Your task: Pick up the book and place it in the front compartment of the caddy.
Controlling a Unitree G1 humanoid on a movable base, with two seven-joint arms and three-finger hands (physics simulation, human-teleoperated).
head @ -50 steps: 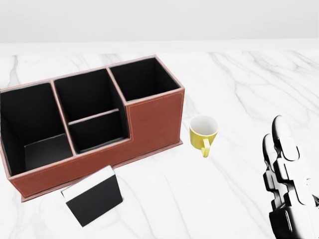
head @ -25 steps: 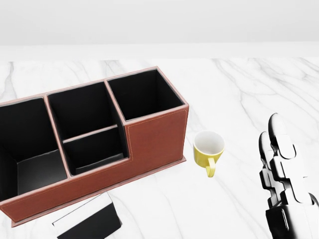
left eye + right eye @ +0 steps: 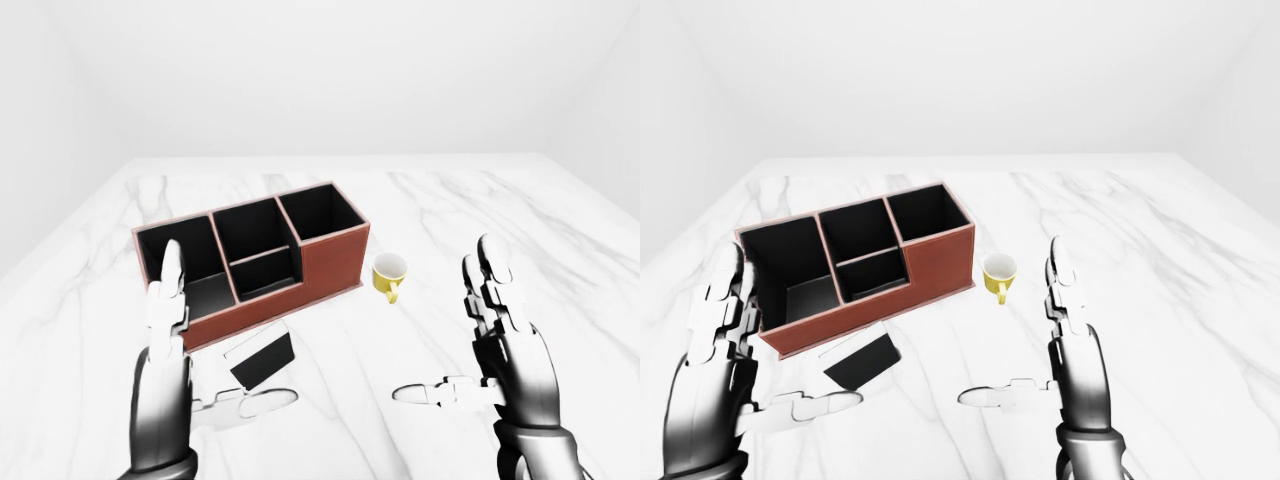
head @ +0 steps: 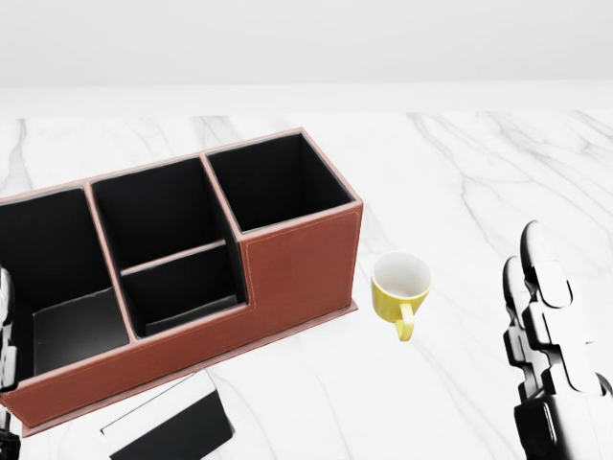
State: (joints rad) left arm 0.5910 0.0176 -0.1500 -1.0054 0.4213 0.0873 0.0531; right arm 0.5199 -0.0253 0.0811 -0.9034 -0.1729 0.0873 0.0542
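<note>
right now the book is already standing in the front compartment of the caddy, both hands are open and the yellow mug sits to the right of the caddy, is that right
Not quite. The book is not in the caddy; it lies on the marble table just below the caddy's long side, as the left-eye view shows. The rest holds: the left hand and right hand are open, and the yellow mug sits right of the caddy.

book [image 3: 262, 360] below caddy [image 3: 320, 262], mug [image 3: 389, 274] at its right

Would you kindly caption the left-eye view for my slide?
Both open hands hover over marble; black book lies beside the brown caddy, yellow mug nearby.
</note>
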